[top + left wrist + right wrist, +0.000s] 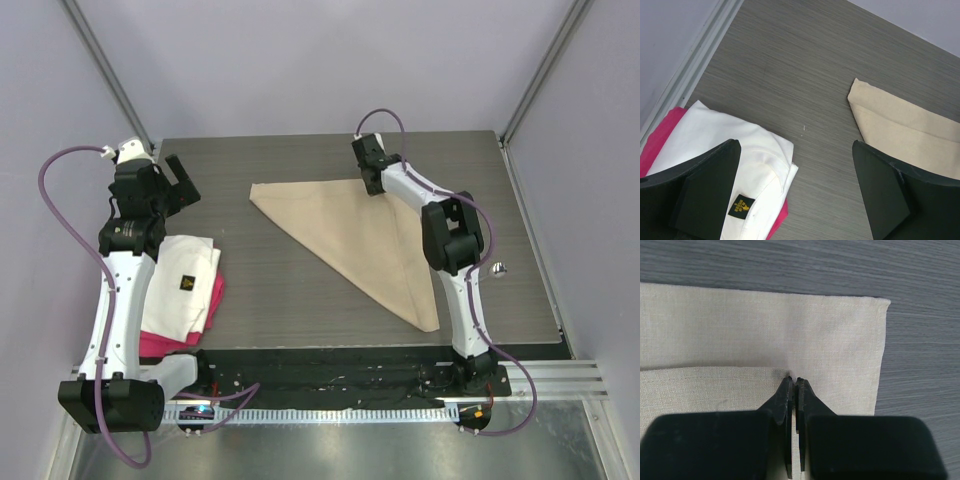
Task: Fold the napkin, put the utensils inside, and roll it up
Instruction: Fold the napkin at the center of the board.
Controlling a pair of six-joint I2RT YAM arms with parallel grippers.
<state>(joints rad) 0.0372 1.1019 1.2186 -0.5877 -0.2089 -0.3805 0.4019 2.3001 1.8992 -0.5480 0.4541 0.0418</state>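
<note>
The beige napkin (350, 235) lies on the table folded into a triangle, its long point toward the near right. My right gripper (368, 170) is at the napkin's far right corner. In the right wrist view (794, 380) it is shut on the edge of the napkin's upper layer (740, 325). My left gripper (175, 180) is open and empty above the table's far left. In the left wrist view (796, 150) the napkin's left corner (905, 127) lies just beyond its right finger. The spoon's shiny bowl (498, 267) shows right of the right arm; its handle is hidden.
A white cloth with a dark logo (180, 285) lies on a pink-red cloth (160, 345) at the table's left edge; both also show under the left gripper, the white cloth (725, 135) and the pink-red cloth (660, 140). Walls close in on three sides.
</note>
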